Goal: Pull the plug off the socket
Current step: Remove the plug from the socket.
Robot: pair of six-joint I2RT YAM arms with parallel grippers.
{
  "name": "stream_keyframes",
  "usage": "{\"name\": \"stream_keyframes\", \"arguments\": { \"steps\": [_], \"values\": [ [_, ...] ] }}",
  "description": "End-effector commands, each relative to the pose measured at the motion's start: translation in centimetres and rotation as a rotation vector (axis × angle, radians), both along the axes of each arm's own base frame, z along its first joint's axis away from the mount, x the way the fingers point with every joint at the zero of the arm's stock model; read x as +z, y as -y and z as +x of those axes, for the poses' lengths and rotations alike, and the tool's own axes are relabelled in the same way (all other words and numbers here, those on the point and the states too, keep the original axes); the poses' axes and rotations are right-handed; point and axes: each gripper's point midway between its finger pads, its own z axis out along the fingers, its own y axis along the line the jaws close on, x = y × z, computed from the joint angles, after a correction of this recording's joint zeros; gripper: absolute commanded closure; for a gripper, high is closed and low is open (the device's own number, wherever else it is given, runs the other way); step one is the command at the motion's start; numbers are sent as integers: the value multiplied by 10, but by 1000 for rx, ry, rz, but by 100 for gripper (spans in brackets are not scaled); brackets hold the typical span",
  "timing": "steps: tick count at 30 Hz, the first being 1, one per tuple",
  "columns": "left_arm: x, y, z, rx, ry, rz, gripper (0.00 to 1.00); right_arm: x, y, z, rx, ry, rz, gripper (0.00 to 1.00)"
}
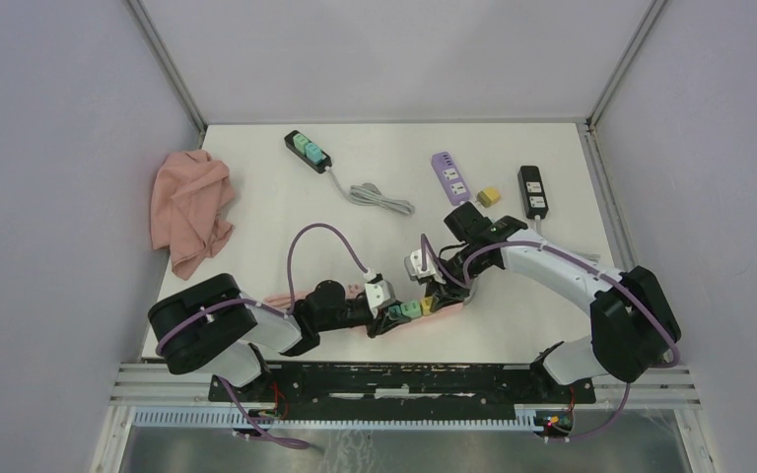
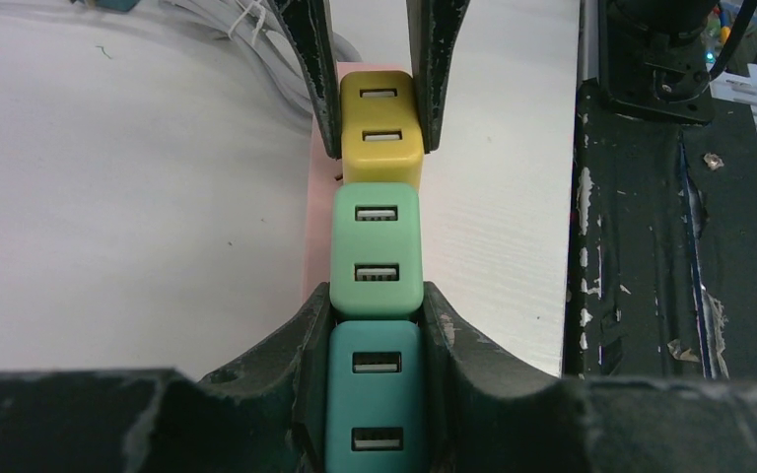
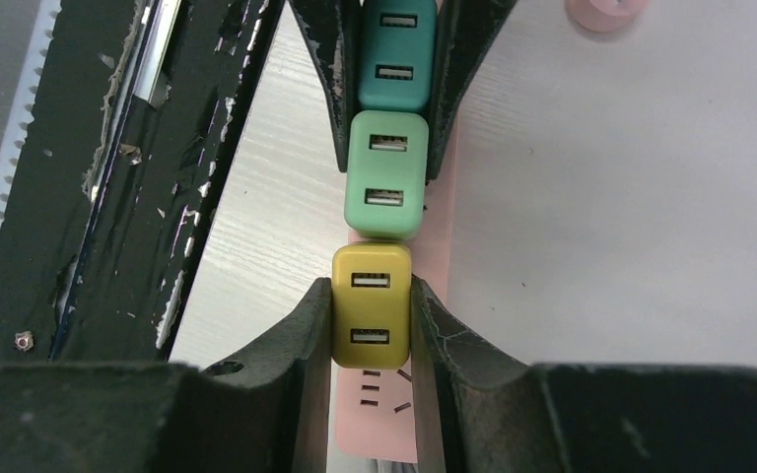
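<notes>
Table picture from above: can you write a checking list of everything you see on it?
Surface: white table.
Job's things: pink power strip carrying teal plug, green plug, yellow plug in a row.
Clutter: pink cloth, far black strip, right black strip, purple strip, loose yellow adapter.
Grippers: left gripper shut on teal plug; right gripper shut on yellow plug.
Cables: grey cord coiled beside far black strip.
Surroundings: grey walls; black rail at near edge.

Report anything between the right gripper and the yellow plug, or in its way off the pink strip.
Nothing visible. The right gripper clamps the yellow square plastic plug; the light green plug sits beside it on the pink power strip, not over it.
</notes>
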Motion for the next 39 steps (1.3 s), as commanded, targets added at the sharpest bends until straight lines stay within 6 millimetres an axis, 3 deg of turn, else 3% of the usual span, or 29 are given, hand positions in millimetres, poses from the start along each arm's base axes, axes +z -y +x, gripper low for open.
{"name": "stream_keyframes", "arguments": {
  "steps": [1, 5, 11, 16, 18, 20, 24, 26, 29, 32, 34, 39],
  "values": [
    [-11, -8, 2, 18, -1, 42, 97, 17, -17, -26, 85, -30, 61, 100],
    [-10, -8, 2, 19, -3, 40, 97, 22, -25, -6, -7, -30, 34, 100],
    [-12, -10, 1, 21, -2, 45, 97, 21, 4, 16, -88, 22, 23, 100],
    [-12, -10, 1, 19, 2, 46, 97, 19, 4, -15, 45, -20, 85, 100],
    [-12, -10, 1, 20, 2, 47, 97, 17, -8, -28, 97, -32, 84, 100],
    [-13, -9, 2, 21, 0, 50, 97, 16, -23, -28, 84, -32, 86, 100],
    [-15, -7, 3, 20, -4, 56, 97, 22, -43, 7, -107, -34, 86, 100],
    [-18, -8, 3, 22, -9, 64, 97, 25, -39, 22, -167, -28, 92, 100],
    [-22, -8, 3, 21, -13, 74, 97, 27, -13, 32, -181, -13, 97, 100],
    [-26, -10, 3, 25, -16, 90, 97, 19, 18, 19, -61, 49, 67, 100],
    [-29, -11, 3, 25, -15, 97, 97, 14, 26, 3, 3, 41, 71, 100],
    [-30, -8, 3, 19, -23, 96, 97, 19, 3, -31, 150, -12, 125, 100]
  ]
}}
